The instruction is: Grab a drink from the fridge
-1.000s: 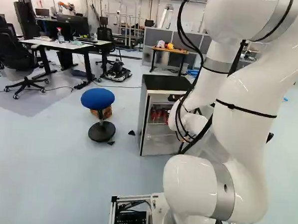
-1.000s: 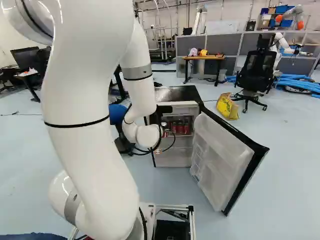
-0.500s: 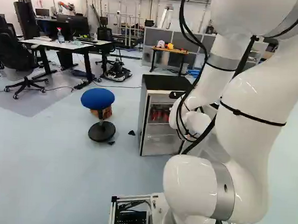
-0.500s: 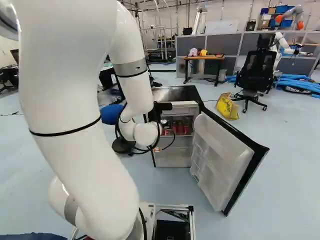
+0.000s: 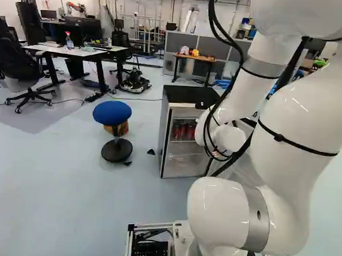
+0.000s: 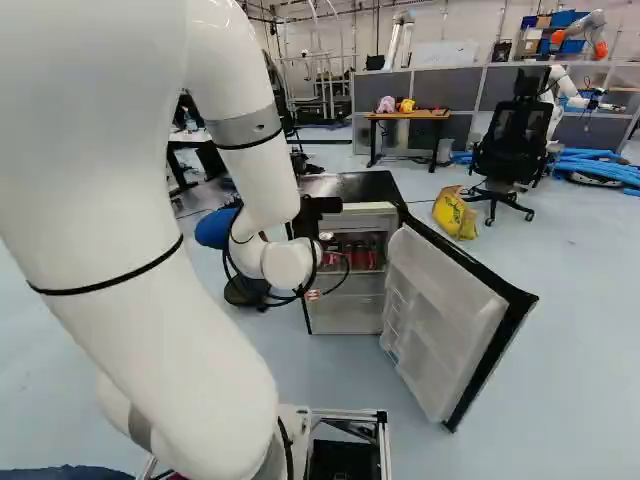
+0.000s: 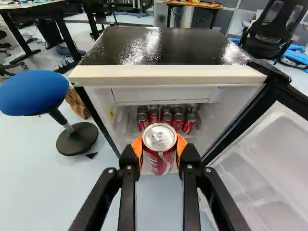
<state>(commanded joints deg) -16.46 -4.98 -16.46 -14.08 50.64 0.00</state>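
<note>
In the right base view my gripper point(image 6: 322, 250) is mostly hidden beyond the white wrist, in front of the fridge. Seen from the wrist, the gripper point(image 7: 159, 147) is shut on a red drink can point(image 7: 160, 161), orange pads pressing both sides. The can stands upright, its silver top facing the camera. Behind it is the open fridge point(image 7: 163, 74), with several more red cans point(image 7: 166, 118) on its upper shelf. The held can appears in front of the fridge opening, apart from those cans.
The fridge door point(image 6: 450, 330) stands wide open on the fridge's right. A blue stool point(image 5: 112, 112) stands left of the fridge. Farther back are a yellow bag point(image 6: 455, 212), an office chair point(image 6: 515, 150), a wooden desk point(image 6: 408, 116) and another robot point(image 6: 560, 88).
The upper links have swung right in the left base view and left in the right base view. The wrist has shifted slightly, the gripper moving with it. The base, fridge and door have stayed put.
</note>
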